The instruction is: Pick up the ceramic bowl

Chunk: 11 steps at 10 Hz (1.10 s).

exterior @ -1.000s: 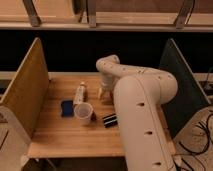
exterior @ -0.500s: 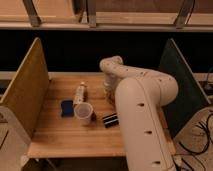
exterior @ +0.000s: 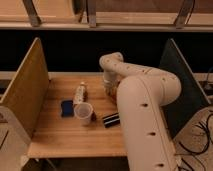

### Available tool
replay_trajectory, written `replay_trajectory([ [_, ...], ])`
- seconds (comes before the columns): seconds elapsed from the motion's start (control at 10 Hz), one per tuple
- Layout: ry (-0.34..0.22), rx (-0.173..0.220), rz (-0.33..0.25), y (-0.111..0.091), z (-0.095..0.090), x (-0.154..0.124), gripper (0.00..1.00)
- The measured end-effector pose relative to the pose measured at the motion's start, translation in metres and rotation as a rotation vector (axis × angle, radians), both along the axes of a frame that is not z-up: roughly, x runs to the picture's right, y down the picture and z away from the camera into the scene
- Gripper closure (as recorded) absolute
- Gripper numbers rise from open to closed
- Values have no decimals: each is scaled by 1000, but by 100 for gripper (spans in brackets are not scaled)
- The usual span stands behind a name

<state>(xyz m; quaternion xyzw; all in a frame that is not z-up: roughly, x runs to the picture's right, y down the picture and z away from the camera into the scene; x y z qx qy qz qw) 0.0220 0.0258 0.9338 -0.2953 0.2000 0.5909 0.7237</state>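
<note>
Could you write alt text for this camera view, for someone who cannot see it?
A cream robot arm bends over a wooden table, its gripper lowered at the far right side, hiding most of what lies beneath it. On the table lie a whitish plastic cup, a bottle, a blue object and a dark packet.

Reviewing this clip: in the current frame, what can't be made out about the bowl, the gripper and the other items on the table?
1. Ceramic bowl: camera view, only an orange sliver shows beside the arm; the rest is hidden.
2. Gripper: camera view, lowered at the table's far right side; the arm covers it, contact with the bowl unclear.
3. Dark flat object: too blurred to identify.
4. Blue item: just left of the plastic cup, type unclear.
</note>
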Motion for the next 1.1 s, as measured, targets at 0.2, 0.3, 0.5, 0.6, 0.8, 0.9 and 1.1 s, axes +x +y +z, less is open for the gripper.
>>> replay_trajectory([
  [0.2, -52, 42, -27, -11, -16, -20, 100],
  [0.3, -72, 51, -37, -11, -22, -28, 100],
  [0.5, -100, 94, -75, -16, -37, -37, 100],
  [0.6, -99, 133, -97, -22, -46, -38, 100],
  [0.8, -100, 223, -145, -37, -69, -43, 100],
  [0.9, -101, 249, -159, -40, -78, -45, 100],
  [1.1, -113, 296, -178, -39, -98, -53, 100],
])
